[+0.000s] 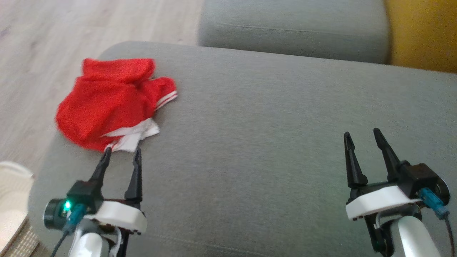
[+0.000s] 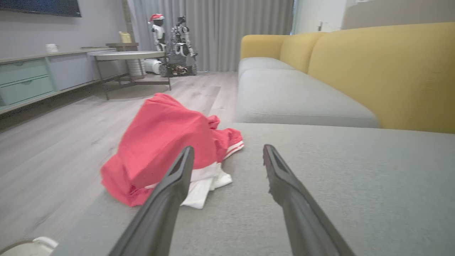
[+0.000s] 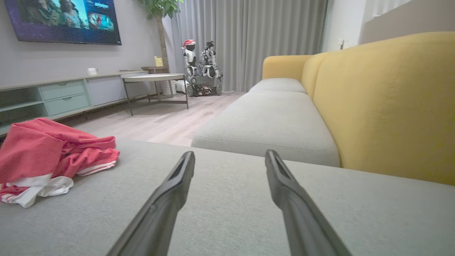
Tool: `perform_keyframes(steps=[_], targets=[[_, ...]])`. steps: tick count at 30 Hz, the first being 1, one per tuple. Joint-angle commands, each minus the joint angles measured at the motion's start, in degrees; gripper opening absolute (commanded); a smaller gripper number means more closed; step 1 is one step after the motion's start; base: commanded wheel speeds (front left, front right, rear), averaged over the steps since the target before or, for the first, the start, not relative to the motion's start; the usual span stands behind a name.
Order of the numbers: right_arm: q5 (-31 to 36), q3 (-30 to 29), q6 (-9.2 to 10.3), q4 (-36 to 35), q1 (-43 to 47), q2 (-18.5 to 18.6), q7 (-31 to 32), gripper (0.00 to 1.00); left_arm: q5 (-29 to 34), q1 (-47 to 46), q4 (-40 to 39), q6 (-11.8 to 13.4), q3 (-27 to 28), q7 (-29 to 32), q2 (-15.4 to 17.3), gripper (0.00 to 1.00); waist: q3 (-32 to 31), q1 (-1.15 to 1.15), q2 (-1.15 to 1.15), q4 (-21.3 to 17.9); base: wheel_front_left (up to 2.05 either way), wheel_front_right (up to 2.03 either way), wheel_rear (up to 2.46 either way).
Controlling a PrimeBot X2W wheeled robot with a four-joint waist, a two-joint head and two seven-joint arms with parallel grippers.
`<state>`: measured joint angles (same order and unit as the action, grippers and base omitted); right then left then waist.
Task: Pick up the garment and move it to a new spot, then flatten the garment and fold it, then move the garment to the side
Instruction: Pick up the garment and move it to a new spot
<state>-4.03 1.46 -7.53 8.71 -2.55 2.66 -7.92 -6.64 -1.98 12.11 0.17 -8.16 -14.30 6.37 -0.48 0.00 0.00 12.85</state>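
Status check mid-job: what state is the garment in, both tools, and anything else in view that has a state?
Garment: crumpled in a heap, unfolded, at the left edge of the cushion.
Left tool: open, empty, tips by the garment's near edge.
Right tool: open, empty, over bare cushion.
Television: on.
Curtains: drawn shut.

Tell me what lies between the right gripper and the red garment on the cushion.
The stretch is bare: between the right gripper and the garment lies just grey cushion, with nothing on it. The head view shows this.
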Motion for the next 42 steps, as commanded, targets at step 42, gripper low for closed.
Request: perform_keyframes(steps=[42], targets=[[1.31, 3.68, 0.04, -8.18, -4.62, 0.21, 4.45, 1.00, -2.12, -19.15, 5.13, -0.49, 11.22, -0.64, 0.98, 1.00, 11.40, 0.00, 0.00, 9.38, 0.00, 0.00, 0.00]])
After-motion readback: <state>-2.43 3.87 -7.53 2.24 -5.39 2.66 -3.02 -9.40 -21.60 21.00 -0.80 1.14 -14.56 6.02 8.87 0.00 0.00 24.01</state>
